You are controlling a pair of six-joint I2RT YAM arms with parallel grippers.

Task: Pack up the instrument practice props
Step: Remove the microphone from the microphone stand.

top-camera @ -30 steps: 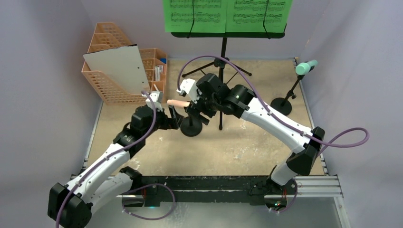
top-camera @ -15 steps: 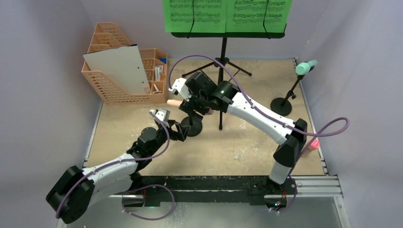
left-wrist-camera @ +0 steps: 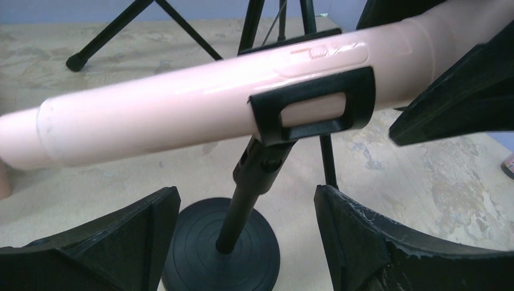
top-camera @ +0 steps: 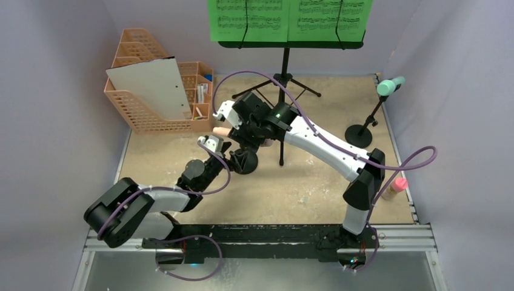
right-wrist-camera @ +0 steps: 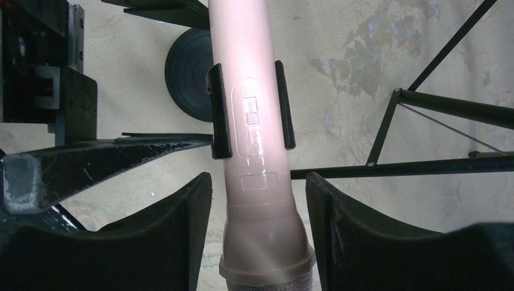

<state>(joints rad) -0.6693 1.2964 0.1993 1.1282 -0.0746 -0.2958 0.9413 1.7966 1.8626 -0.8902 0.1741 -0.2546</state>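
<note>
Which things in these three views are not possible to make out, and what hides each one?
Top view: the pink microphone is mostly covered by the right arm; only the two ends show.
Right wrist view: the bottom edge cuts off its head.
Top view: the upper part of the music desk is cut off by the top edge.
Top view: the contents of the orange organizer are too small.

Organizer: orange mesh organizer (top-camera: 134, 110) is standing far left.
Board: grey-white board (top-camera: 150, 88) is leaning, tilted, at the organizer.
</note>
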